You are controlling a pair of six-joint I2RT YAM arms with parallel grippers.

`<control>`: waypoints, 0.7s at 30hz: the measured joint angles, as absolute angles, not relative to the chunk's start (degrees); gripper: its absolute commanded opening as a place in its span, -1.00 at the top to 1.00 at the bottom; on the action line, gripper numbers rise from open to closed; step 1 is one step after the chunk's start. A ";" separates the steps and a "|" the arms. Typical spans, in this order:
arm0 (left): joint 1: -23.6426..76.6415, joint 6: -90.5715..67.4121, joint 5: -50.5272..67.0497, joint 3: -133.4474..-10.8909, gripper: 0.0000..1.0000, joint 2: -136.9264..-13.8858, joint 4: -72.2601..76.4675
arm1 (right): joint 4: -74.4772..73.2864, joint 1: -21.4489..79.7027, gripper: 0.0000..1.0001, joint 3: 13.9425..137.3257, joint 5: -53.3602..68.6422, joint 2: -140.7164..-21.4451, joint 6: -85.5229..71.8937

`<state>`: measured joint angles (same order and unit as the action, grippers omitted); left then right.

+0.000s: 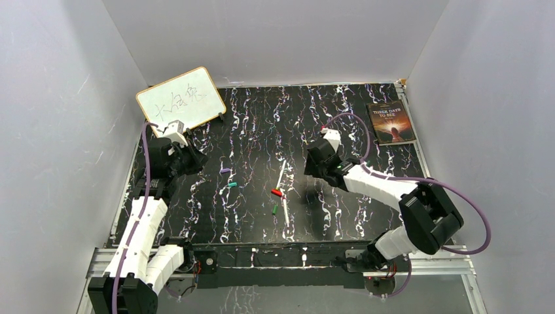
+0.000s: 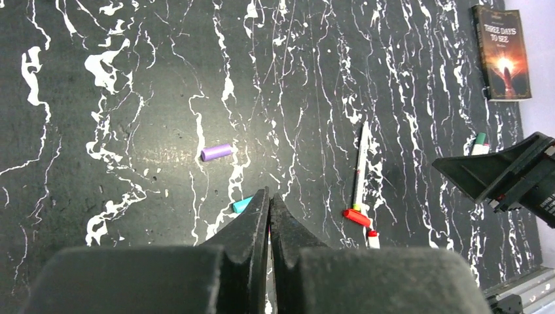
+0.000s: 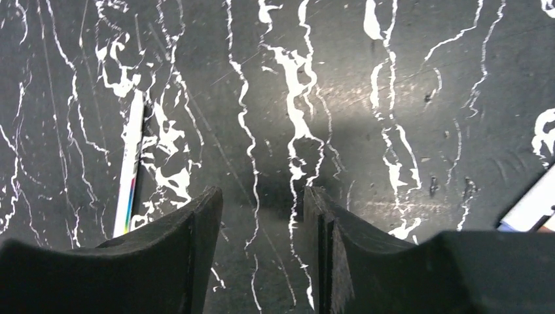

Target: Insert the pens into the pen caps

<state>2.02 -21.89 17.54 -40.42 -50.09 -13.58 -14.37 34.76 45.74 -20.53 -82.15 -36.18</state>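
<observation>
A white pen lies mid-table, its lower end by a red cap. A second pen lies nearer the front, with a green cap beside it. A purple cap and a teal cap lie to the left. My left gripper is shut and empty, above the table left of the caps. In the left wrist view its tips are just beside the teal cap, below the purple cap. My right gripper is open and empty, and the pen lies to its left.
A small whiteboard leans at the back left. A dark book lies at the back right. A white object shows at the right edge of the right wrist view. Grey walls enclose the table.
</observation>
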 measured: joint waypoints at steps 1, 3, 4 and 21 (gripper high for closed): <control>2.15 -21.93 17.23 -40.42 1.00 -50.06 -13.80 | -14.33 35.53 0.14 45.74 -20.73 -82.28 -36.34; 2.59 -21.85 16.60 -40.42 1.00 -50.09 -14.26 | -14.15 37.69 0.24 45.76 -21.61 -82.35 -36.38; 2.83 -21.82 16.38 -40.42 1.00 -50.11 -14.46 | -14.02 38.83 0.27 45.89 -22.61 -82.35 -36.36; 3.57 -21.17 13.06 -40.42 0.94 -50.52 -15.07 | -2.81 47.55 0.43 46.00 -26.83 -87.29 -29.61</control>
<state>3.57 -21.17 13.06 -40.42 -50.52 -15.07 -2.81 47.55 46.00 -26.83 -87.29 -29.61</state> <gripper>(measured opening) 0.562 0.423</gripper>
